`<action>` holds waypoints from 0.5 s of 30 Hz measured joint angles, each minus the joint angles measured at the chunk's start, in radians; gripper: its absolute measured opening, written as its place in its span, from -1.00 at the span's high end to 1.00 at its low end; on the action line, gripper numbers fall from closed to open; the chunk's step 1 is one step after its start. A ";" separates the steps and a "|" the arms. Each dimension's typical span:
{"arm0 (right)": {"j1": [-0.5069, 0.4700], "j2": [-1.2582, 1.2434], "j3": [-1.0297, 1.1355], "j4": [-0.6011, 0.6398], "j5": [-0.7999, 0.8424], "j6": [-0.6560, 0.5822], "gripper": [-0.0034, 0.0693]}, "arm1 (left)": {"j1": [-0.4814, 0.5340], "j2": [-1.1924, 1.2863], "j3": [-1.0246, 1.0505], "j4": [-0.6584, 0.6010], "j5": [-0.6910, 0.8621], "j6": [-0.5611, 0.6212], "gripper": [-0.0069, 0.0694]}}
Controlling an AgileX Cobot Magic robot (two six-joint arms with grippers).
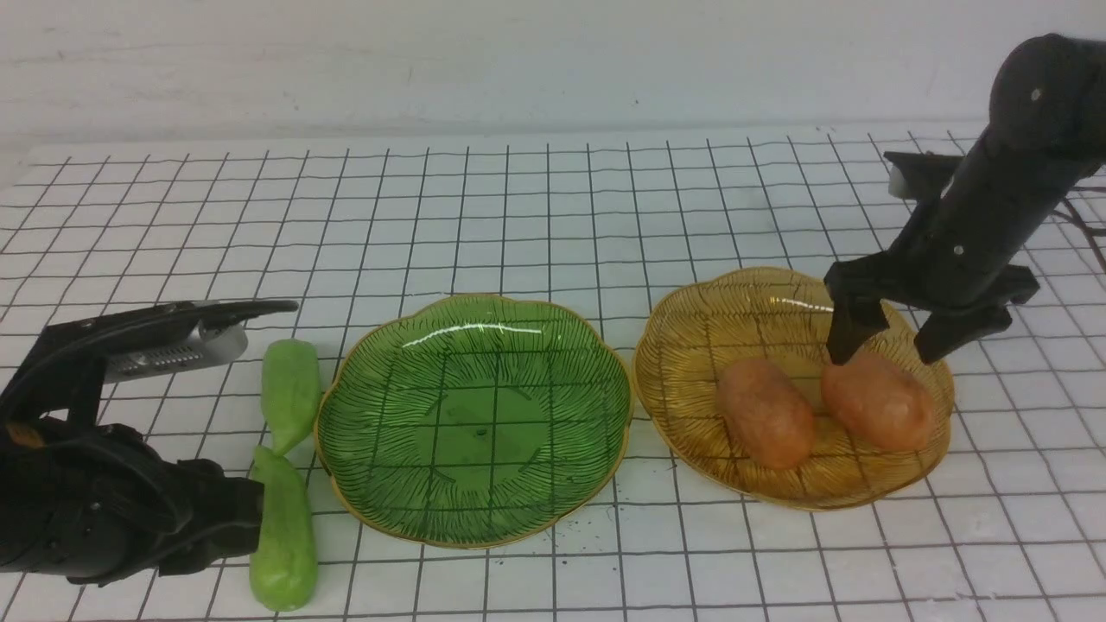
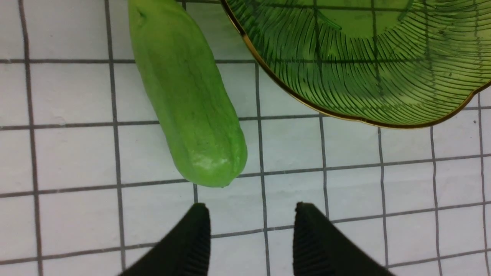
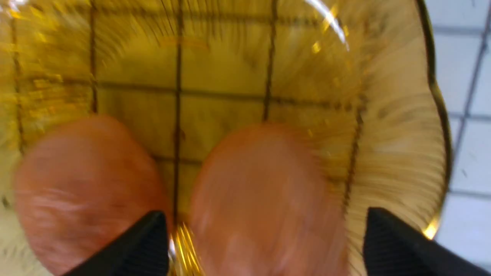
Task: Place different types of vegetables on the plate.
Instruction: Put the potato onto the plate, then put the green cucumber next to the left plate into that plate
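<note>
Right gripper [image 1: 888, 356] gapes over one potato [image 1: 877, 402] in the amber plate [image 1: 734, 302]; left gripper [image 2: 251, 209], well left of that plate, gapes beside a cucumber [image 2: 188, 96].

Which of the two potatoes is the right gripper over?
The right-hand potato on the amber plate: the right gripper, open, flanks it; the left-hand potato lies outside its fingers.
</note>
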 joint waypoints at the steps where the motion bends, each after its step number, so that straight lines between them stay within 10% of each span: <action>1: 0.000 0.000 -0.018 -0.010 0.014 0.005 -0.91 | 0.000 0.004 0.000 0.000 -0.003 -0.002 -0.01; 15: 0.000 -0.144 -0.070 -0.035 0.030 0.011 -0.72 | 0.000 0.278 0.000 -0.001 -0.211 -0.046 -0.25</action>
